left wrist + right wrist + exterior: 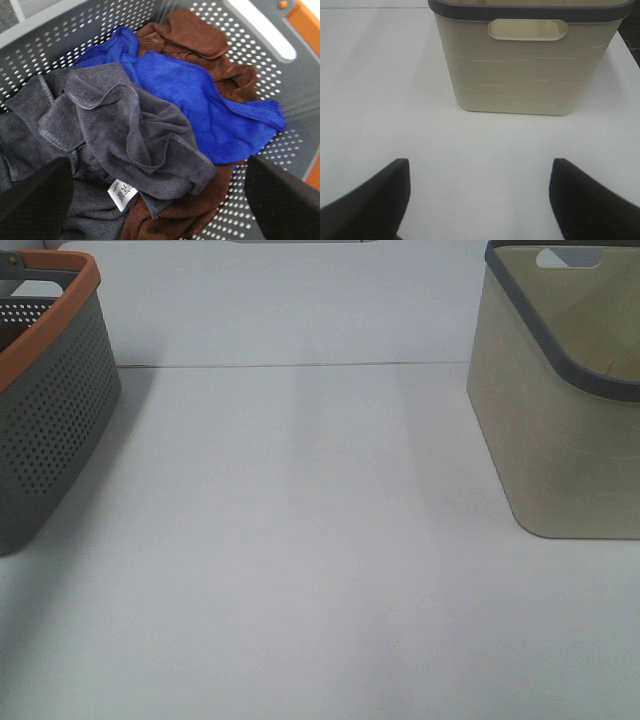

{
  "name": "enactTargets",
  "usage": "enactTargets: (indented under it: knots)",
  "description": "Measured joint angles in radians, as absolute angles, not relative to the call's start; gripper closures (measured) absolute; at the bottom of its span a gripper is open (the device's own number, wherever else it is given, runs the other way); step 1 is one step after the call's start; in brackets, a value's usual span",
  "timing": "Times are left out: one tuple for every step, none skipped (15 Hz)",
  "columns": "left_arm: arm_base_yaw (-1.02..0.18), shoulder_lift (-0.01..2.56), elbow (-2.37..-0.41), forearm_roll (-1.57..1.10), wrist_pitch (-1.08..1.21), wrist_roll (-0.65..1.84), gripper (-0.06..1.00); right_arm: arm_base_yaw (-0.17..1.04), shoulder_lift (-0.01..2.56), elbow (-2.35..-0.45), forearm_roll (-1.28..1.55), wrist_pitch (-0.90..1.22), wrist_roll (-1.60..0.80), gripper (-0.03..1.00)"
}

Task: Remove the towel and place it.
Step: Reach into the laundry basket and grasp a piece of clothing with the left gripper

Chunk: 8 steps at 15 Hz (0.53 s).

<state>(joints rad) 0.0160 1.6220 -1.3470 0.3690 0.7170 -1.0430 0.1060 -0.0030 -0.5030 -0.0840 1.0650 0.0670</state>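
the left hand [160, 210] hung wide open and empty, the dark grey towel [115, 135] crumpled just ahead of its fingers [35, 205] in the perforated basket [45, 45]. soft, light and limp, it would likely drape; the raised fold near its white tag [122, 193] seemed the place to pinch.

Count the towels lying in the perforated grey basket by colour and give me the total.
Dark grey towel: 1
Blue towel: 1
Brown towel: 1, as far as the folds show; it runs under the blue one
Total: 3 towels in the grey basket
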Motion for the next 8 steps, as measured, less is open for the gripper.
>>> enactTargets:
  knots:
    - [0.016,1.653,-1.347,0.392,0.725,-1.099,0.08,0.106,-0.003,-0.503,-0.084,1.065,0.067,0.21]
    - [0.016,1.681,-1.347,0.411,0.725,-1.140,0.08,0.106,-0.003,-0.503,-0.084,1.065,0.067,0.21]
    - [0.016,1.706,-1.347,0.429,0.725,-1.176,0.08,0.106,-0.003,-0.503,-0.084,1.065,0.067,0.21]
    - [0.016,1.731,-1.347,0.448,0.719,-1.214,0.08,0.106,-0.003,-0.503,-0.084,1.065,0.067,0.21]
    - [0.016,1.754,-1.351,0.486,0.709,-1.262,0.08,0.106,-0.003,-0.503,-0.084,1.065,0.067,0.21]
    - [0.016,1.777,-1.366,0.525,0.702,-1.301,0.08,0.106,-0.003,-0.503,-0.084,1.065,0.067,0.21]
    - [0.016,1.800,-1.391,0.556,0.700,-1.321,0.08,0.106,-0.003,-0.503,-0.084,1.065,0.067,0.21]
    - [0.016,1.822,-1.418,0.567,0.701,-1.329,0.09,0.106,-0.003,-0.503,-0.084,1.065,0.067,0.21]
